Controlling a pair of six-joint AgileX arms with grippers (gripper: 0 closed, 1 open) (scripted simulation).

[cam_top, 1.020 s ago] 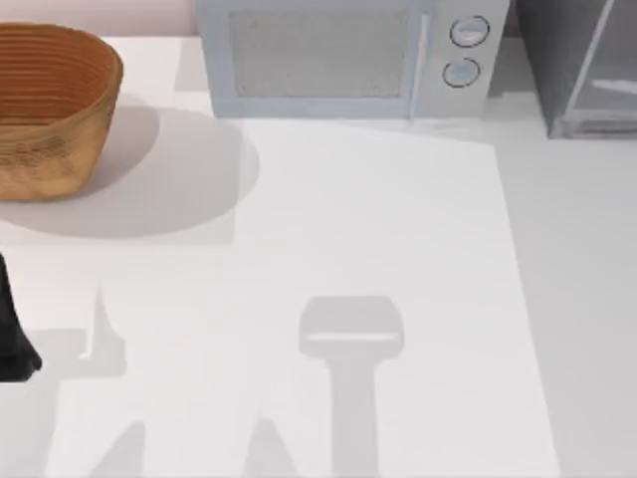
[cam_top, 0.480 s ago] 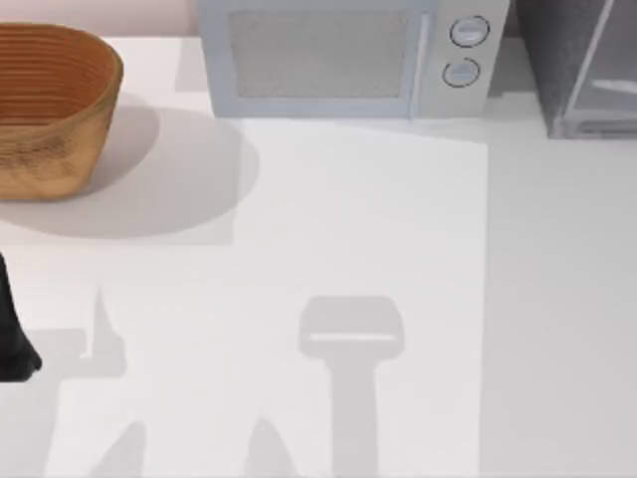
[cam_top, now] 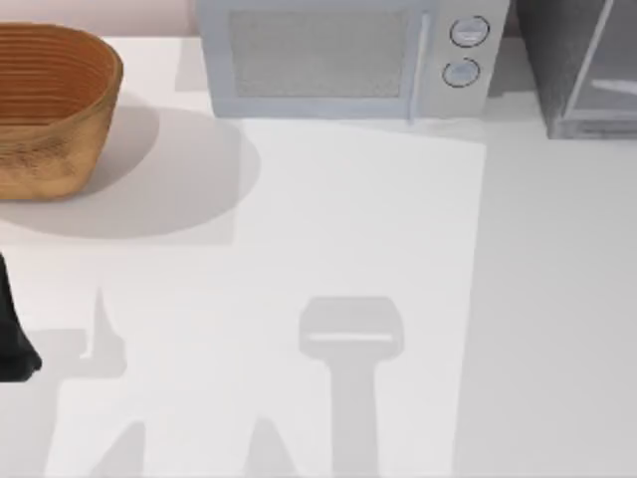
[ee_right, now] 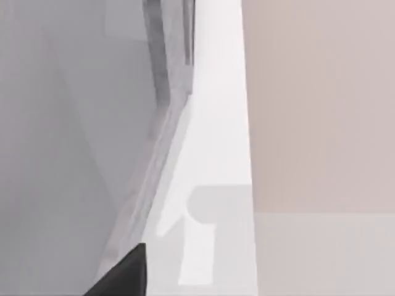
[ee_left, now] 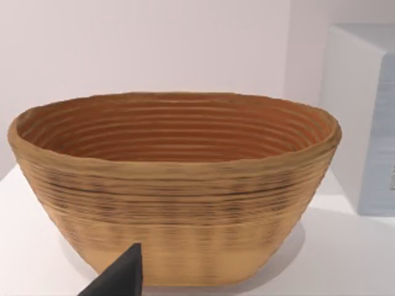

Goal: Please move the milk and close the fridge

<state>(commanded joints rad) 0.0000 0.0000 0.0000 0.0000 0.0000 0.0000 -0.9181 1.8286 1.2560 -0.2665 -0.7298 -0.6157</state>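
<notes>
Back left of table: woven tan wicker basket [cam_top: 50, 105], nothing visible inside.
Back right corner: dark grey speckled fridge [cam_top: 582, 65], beside light-grey microwave [cam_top: 343, 60].
Left edge: left arm [cam_top: 12, 334]; grip cannot be told.

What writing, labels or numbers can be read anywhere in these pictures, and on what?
No text can be read on anything here.
Microwave: two round dials, their markings too blurred to read.
Basket: plain woven ridges, no label.
Fridge: speckled grey with a lighter door panel, no lettering to be seen.
Table: bare white surface with shadows, no marks.
</notes>
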